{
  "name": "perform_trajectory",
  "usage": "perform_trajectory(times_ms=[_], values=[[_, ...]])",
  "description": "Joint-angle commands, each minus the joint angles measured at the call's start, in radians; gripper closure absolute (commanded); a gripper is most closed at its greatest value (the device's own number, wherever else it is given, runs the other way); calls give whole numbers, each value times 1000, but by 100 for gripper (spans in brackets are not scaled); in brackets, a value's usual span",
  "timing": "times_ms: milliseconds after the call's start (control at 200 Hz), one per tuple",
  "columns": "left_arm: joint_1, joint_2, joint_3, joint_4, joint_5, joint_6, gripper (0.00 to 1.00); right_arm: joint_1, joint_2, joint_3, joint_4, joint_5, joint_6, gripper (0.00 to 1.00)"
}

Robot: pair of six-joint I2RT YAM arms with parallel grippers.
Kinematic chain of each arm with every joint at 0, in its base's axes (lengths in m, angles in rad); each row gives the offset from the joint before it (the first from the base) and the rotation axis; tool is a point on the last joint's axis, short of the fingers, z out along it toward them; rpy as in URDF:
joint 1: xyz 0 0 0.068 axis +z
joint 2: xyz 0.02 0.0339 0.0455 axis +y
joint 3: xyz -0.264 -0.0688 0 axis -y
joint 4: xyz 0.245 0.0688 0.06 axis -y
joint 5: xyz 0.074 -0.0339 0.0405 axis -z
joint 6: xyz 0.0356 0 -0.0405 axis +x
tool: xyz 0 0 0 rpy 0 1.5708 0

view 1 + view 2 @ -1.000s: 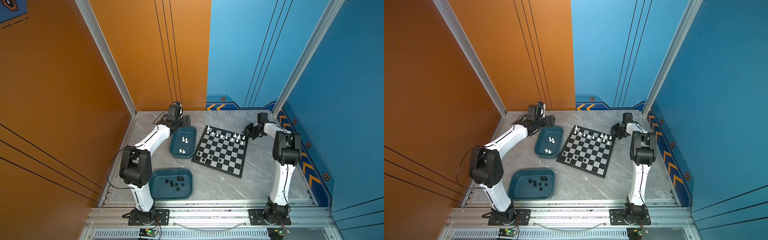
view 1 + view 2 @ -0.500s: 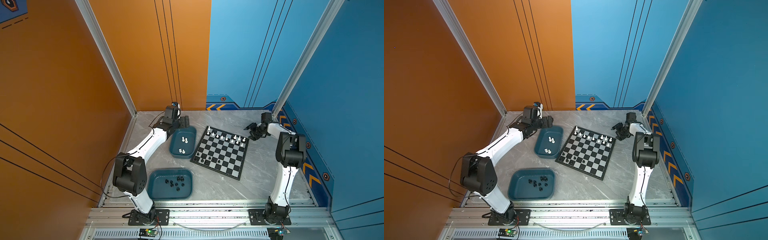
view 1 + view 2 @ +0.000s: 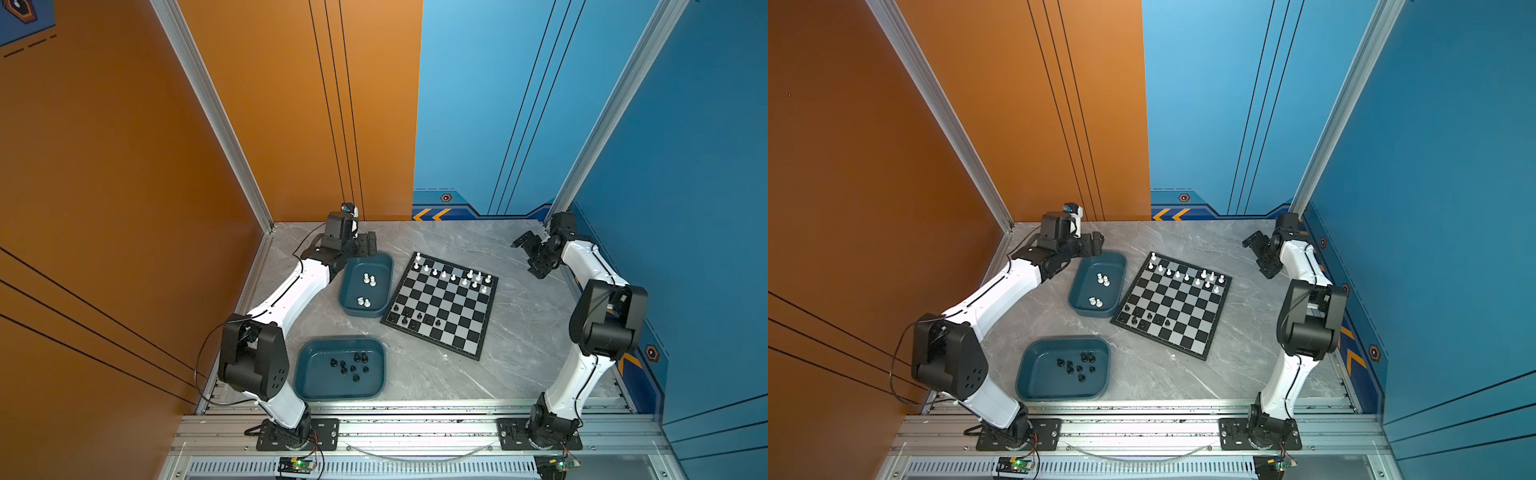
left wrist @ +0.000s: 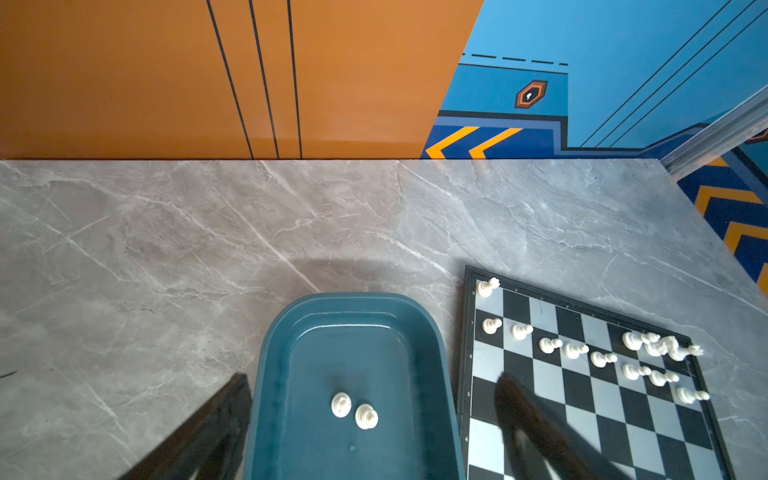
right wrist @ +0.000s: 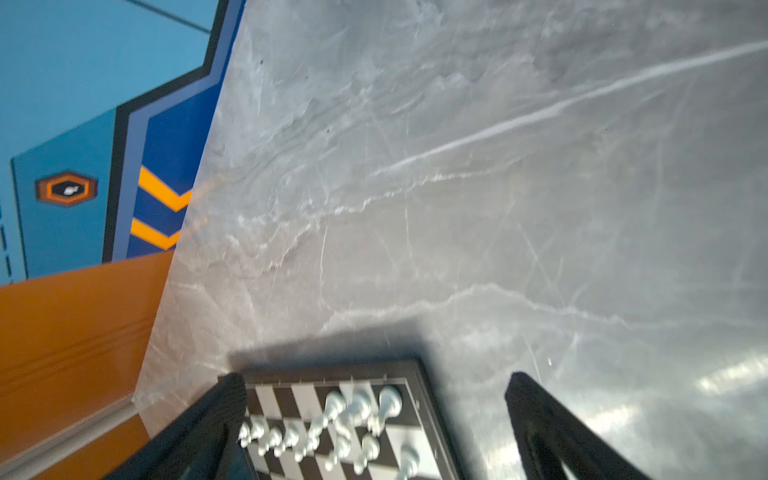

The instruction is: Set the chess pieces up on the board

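Over the last second the right gripper point(image 3: 528, 257) has drawn back from the far right corner of the board point(image 3: 457, 325) and now hangs above bare table near the right wall. Its jaws, which were nearly closed, are spread wide and hold nothing. The left arm's elbow has sunk lower, while the left gripper point(image 3: 368, 245) has stayed at the far end of the far tray point(image 3: 365, 259).

The table point(image 3: 519, 332) is grey stone-look slab with pale veins and a soft sheen. Both trays are glossy teal rounded rectangles with raised rims. The board is a flat square of black and silver-grey checks inside a thin black border, and it lies turned at an angle in the middle of the table, just right of the far tray.

The chess pieces are small, smooth plastic turnings on round bases. White pieces point(image 3: 444, 274) stand upright in two uneven rows along the board's far edge, and a few more sit in the far tray. Black pieces point(image 3: 419, 316) cluster by the board's near left corner, and others lie scattered in the near tray point(image 3: 340, 341).

From the left wrist, the left gripper point(image 4: 372, 379) is spread open and empty, with one dark finger point(image 4: 216, 415) over the table and the other over the board's edge. The right wrist picture is blurred.
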Motion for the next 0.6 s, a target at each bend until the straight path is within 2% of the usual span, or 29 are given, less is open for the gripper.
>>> perform_trajectory(times_ms=[0, 150, 245, 315, 461, 596], values=[[17, -21, -48, -17, -19, 58, 7, 56, -135, -86, -88, 117, -106, 0], [40, 7, -90, 51, -34, 48, 6, 139, -283, -197, -60, 255, -204, 0], [54, 41, -80, 92, -42, 34, 0, 158, -336, -265, -15, 258, -232, 0], [54, 73, -68, 138, -89, 39, 2, 173, -368, -306, 36, 278, -261, 0], [45, 153, 9, 166, -173, 31, 2, 213, -403, -382, 137, 310, -243, 0], [21, 238, 92, 201, -259, 74, 2, 244, -351, -380, 158, 319, -171, 0]])
